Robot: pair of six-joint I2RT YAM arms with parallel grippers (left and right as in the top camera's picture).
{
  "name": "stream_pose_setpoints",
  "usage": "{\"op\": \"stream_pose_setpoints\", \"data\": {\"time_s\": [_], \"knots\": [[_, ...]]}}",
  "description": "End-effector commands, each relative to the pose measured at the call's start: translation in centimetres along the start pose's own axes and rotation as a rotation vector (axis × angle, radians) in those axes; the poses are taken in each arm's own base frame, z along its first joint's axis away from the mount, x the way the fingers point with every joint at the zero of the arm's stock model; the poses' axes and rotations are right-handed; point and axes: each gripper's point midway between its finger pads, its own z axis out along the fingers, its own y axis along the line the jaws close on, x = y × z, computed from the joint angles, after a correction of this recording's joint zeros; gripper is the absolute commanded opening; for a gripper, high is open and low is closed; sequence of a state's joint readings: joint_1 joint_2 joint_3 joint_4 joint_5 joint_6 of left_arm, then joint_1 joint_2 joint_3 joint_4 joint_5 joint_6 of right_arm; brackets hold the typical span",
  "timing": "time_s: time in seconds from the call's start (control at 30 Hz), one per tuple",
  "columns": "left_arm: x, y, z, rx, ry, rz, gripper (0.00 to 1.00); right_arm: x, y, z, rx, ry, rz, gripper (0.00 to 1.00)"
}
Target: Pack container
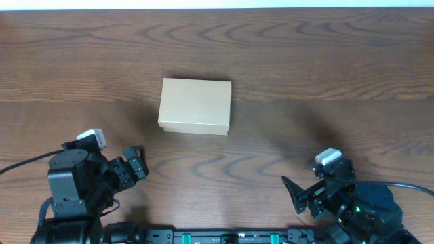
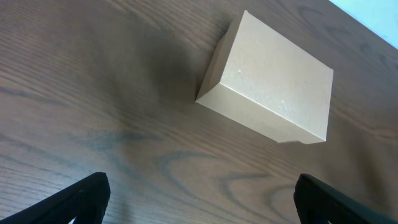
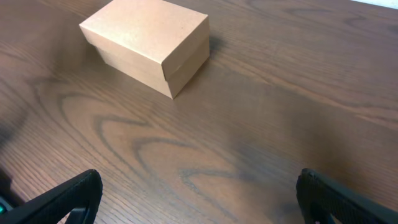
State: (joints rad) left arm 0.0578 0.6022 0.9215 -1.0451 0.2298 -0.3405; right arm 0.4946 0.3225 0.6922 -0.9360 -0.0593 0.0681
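Container (image 1: 195,106) closed, plain kraft sides; left hand (image 2: 200,180) and right hand (image 3: 199,175) both spread wide.

The left arm (image 1: 68,179) sits folded low at the near left, and the left gripper (image 1: 135,161) points forward and inward with its jaws spread wide. The right arm (image 1: 366,203) is folded likewise at the near right. The right gripper (image 1: 306,188) angles toward the middle, its jaws equally wide.
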Motion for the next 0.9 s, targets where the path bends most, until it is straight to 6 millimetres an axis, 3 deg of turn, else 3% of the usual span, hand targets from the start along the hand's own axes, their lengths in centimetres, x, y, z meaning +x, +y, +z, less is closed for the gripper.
{"op": "stream_pose_setpoints", "data": {"time_s": [0.0,0.27,0.5,0.67,0.87], "knots": [[-0.1,0.5,-0.1,-0.027,-0.012,0.004,0.95,0.2,-0.3,0.1,0.014,0.004,0.016,0.99],[-0.5,5.3,0.4,-0.255,-0.128,0.014,0.95,0.2,-0.3,0.1,0.014,0.004,0.016,0.99],[1.1,6.7,4.5,-0.193,-0.275,0.061,0.95,0.2,-0.3,0.1,0.014,0.004,0.016,0.99],[3.8,7.6,7.3,-0.165,-0.264,0.197,0.95,0.2,-0.3,0.1,0.014,0.004,0.016,0.99],[4.5,8.0,7.7,-0.18,-0.279,0.355,0.95,0.2,-0.3,0.1,0.014,0.004,0.016,0.99]]}}
